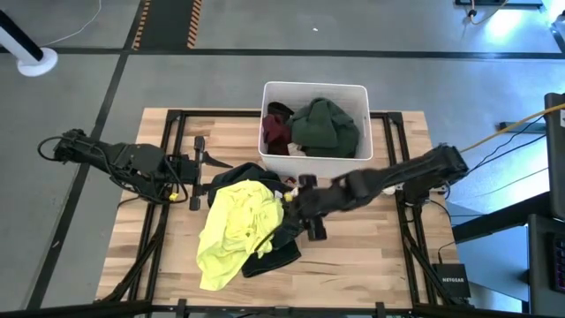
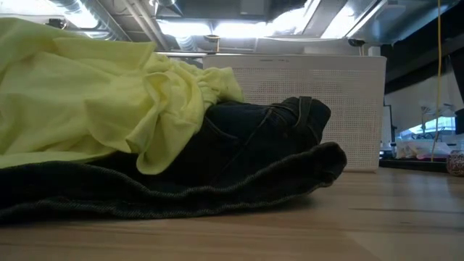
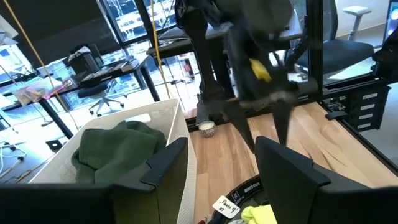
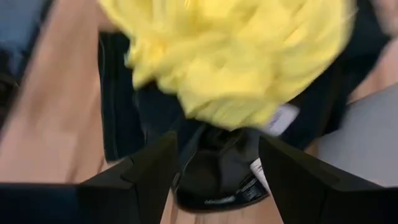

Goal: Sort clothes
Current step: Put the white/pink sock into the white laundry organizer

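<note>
A neon yellow garment (image 1: 234, 225) lies crumpled on a black garment (image 1: 274, 252) at the table's middle; both show close up in the low view, yellow (image 2: 87, 94) on black (image 2: 254, 145). A dark green garment (image 1: 322, 124) and a maroon one (image 1: 275, 132) lie in the white bin (image 1: 357, 93). My right gripper (image 1: 296, 210) is open at the pile's right side, its fingers in the air above the black cloth. My left gripper (image 1: 205, 172) is open and empty, left of the pile. I see no striped piece. My right gripper stands open over the black garment's fold (image 4: 214, 146) from the table's right side, slanting down. Its fingers (image 4: 149, 174) do not touch the cloth.
The white bin (image 3: 168, 124) stands at the table's far middle, with the green garment (image 3: 118, 149) showing over its rim. Bare wood lies at the table's right (image 1: 380, 238) and near left (image 1: 150, 247). Black frame rails run along both sides of the table.
</note>
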Robot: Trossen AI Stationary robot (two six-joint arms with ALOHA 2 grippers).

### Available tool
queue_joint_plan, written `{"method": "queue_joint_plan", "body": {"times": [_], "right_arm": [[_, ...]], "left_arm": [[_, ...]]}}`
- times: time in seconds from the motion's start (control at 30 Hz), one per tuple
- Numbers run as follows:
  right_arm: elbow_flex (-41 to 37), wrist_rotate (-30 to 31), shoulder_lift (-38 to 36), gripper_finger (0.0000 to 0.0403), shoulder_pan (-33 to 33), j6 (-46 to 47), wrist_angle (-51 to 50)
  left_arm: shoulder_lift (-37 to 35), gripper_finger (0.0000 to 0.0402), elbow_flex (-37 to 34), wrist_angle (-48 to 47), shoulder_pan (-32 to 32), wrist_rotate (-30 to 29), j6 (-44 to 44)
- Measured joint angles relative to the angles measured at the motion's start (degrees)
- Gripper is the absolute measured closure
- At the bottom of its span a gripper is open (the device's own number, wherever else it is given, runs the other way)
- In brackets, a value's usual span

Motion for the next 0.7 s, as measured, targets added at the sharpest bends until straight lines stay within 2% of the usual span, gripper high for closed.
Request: {"method": "queue_joint_plan", "body": {"times": [0.1,0.27,0.37,0.43,0.5,0.63,0.7], "right_arm": [[-1.4,0.0,3.8,0.016,1.5,0.6,-2.2],[-1.9,0.2,8.8,0.016,3.8,8.9,-16.0],[-1.9,4.3,11.0,0.016,4.5,15.0,-20.5],[-2.9,8.4,12.0,0.016,4.7,17.6,-19.9],[-4.7,10.1,12.7,0.016,4.6,20.1,-17.9],[-9.8,6.2,12.9,0.016,2.2,24.1,-12.9],[-11.9,6.2,13.0,0.016,1.2,24.0,-9.9]], "left_arm": [[0.0,0.022,0.0,0.0,0.0,0.0,0.0],[0.0,0.022,0.0,0.0,0.0,0.0,0.0],[0.0,0.022,0.0,0.0,0.0,0.0,0.0],[0.0,0.022,0.0,0.0,0.0,0.0,0.0],[0.0,0.022,0.0,0.1,0.0,0.0,0.0],[0.0,0.022,0.0,0.1,0.0,0.0,0.0],[0.0,0.022,0.0,0.1,0.0,0.0,0.3]]}}
